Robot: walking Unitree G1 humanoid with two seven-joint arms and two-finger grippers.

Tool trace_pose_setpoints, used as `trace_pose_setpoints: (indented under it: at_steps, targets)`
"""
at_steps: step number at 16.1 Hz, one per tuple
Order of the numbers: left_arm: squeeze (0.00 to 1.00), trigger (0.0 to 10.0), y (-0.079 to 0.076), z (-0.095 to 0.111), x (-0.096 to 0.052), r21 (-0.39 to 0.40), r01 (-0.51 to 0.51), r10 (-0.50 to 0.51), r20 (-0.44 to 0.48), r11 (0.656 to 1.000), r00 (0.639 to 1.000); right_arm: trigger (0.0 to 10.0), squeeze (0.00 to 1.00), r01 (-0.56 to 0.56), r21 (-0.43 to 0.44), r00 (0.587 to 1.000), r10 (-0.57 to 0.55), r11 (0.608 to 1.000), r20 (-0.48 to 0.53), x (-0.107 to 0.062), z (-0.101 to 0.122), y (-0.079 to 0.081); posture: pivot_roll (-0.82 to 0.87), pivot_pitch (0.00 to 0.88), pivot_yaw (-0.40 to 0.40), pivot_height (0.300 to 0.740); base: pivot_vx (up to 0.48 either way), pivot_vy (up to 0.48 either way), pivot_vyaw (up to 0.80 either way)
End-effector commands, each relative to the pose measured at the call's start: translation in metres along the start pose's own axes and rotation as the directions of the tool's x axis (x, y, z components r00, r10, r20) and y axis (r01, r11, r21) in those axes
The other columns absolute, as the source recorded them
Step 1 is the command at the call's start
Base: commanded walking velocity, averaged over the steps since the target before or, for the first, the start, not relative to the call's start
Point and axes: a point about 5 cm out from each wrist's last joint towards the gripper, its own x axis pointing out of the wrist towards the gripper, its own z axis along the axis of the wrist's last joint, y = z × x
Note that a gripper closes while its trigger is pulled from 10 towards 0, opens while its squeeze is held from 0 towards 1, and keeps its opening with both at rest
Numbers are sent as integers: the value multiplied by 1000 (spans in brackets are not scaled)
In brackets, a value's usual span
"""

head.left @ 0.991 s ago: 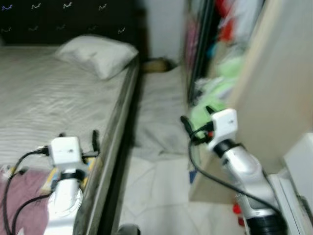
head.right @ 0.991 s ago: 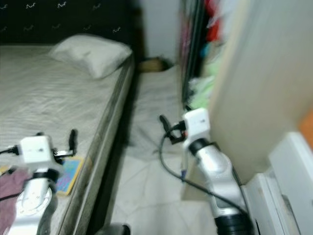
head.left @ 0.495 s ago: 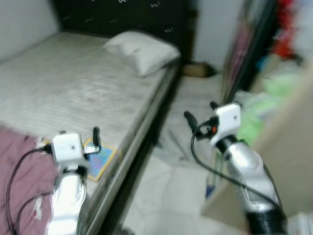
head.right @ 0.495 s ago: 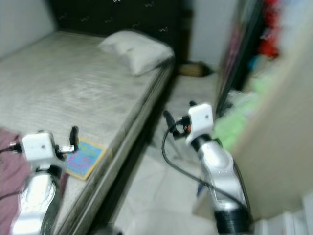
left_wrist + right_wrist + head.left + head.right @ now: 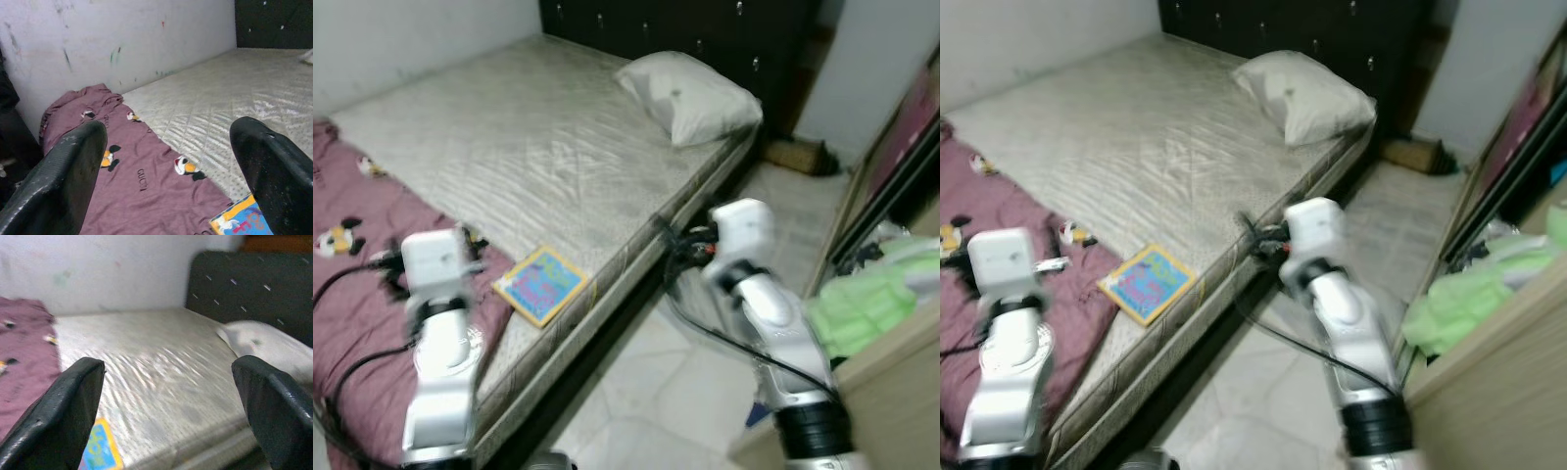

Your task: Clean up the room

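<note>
Beside the bed [image 5: 558, 157] we face a book [image 5: 541, 285] near its edge, just beside the blanket [image 5: 352, 284], both grippers, left [image 5: 166, 161] and right [image 5: 166, 396], released and empty; next, we judge, reach for it.

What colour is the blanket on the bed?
The blanket is maroon with little cartoon figures, clearest in the left wrist view.

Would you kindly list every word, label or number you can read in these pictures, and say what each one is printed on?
"GUCCI": printed in dark letters on the maroon blanket lying on the mattress, read in the left wrist view; a second dark word near the blanket's folded end is too small to read.
The colourful book near the mattress edge has large letters on its cover, but they are too blurred and cut off to read.
</note>
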Motion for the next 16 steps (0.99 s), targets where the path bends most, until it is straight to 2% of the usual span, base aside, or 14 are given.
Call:
trace_pose_setpoints:
  at_steps: [1,3,4,9,11,16]
  targets:
    - [0,10000,-12,5,-5,-62,101,-99,36,993,994,10000,0,55,-18,999,-55,998,-1,-4,0,-15,-18,0,-27,740,0,0,800]
    - [0,10000,-16,7,-15,-92,190,-185,62,978,981,10000,0,67,-20,998,-67,998,-2,-4,-1,-16,-18,0,-28,740,0,0,800]
    - [0,10000,-15,6,-17,-85,201,-196,68,976,978,10000,0,64,-19,998,-64,998,-1,-4,-1,-14,-19,0,-29,740,0,0,800]
    - [0,10000,-9,10,-12,-96,182,-173,98,979,980,10000,0,55,-14,998,-55,998,6,-2,0,-11,-18,0,-33,740,0,0,800]
    - [0,10000,-11,11,-13,-129,198,-187,94,972,978,10000,0,58,-16,998,-58,998,7,-1,0,-12,-19,0,-32,740,0,0,800]
    - [0,10000,-14,11,-14,-134,235,-223,102,963,970,10000,0,65,-9,998,-65,998,5,-2,-2,-9,-20,0,-26,740,0,0,800]
